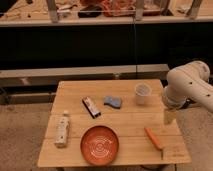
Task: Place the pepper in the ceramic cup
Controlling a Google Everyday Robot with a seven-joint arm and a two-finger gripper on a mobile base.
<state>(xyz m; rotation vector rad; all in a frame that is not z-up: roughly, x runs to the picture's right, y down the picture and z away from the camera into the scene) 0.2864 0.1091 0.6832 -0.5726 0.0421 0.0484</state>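
The pepper point(153, 137) is a long orange-red piece lying on the wooden table point(75, 90) near its front right corner. The ceramic cup point(142, 93) is white and stands upright at the back right of the table. My white arm point(189, 86) comes in from the right edge. The gripper point(170, 117) hangs below it at the table's right edge, a little to the right of and behind the pepper and in front of the cup. It holds nothing that I can see.
An orange plate point(100, 144) sits at the front middle. A white bottle point(61, 131) lies at the front left. A dark bar point(91, 106) and a blue sponge point(113, 102) lie mid-table. A dark counter point(75, 45) runs behind.
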